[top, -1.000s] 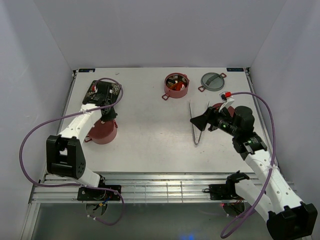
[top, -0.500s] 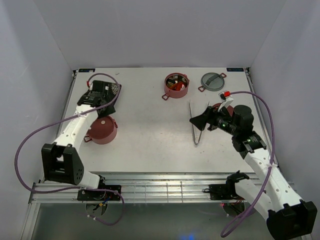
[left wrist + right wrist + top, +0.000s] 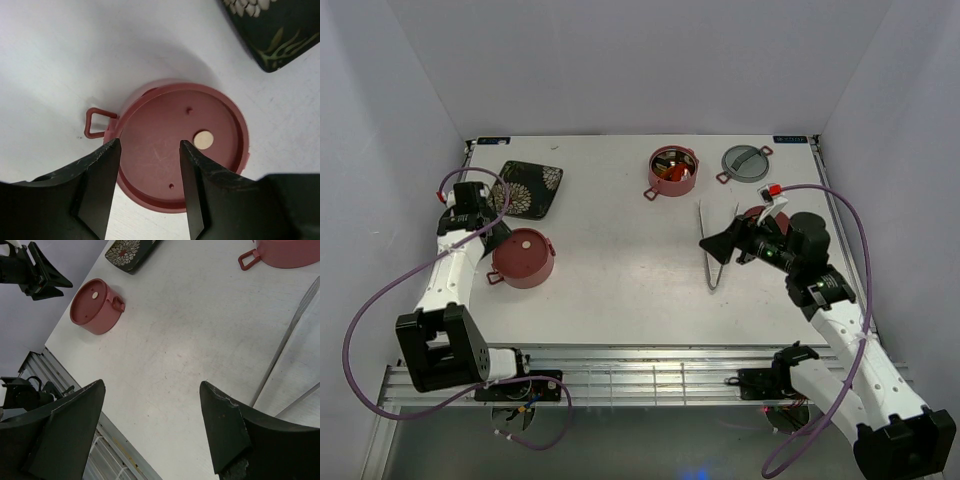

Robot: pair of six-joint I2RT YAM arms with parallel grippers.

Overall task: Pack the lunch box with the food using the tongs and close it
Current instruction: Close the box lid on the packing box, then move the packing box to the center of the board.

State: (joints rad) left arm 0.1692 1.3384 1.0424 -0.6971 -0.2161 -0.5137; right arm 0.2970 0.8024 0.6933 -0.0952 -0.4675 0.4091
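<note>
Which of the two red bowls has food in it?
The back bowl beside the grey metal lid: it is uncovered, with food showing inside. The front-left bowl is upside down, its flat base showing.

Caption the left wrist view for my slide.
Left gripper, jaws open, over the upturned red bowl beside the patterned plate.

I see a white table [image 3: 620, 285], a dark-red upturned bowl [image 3: 523, 258] at near left with a pale dot on top, a black plate [image 3: 525, 187] with cream flower print, orange and red food [image 3: 668, 168] in the far bowl [image 3: 670, 189], also dark red, a grey lid [image 3: 745, 162], silver tongs [image 3: 716, 245]
</note>
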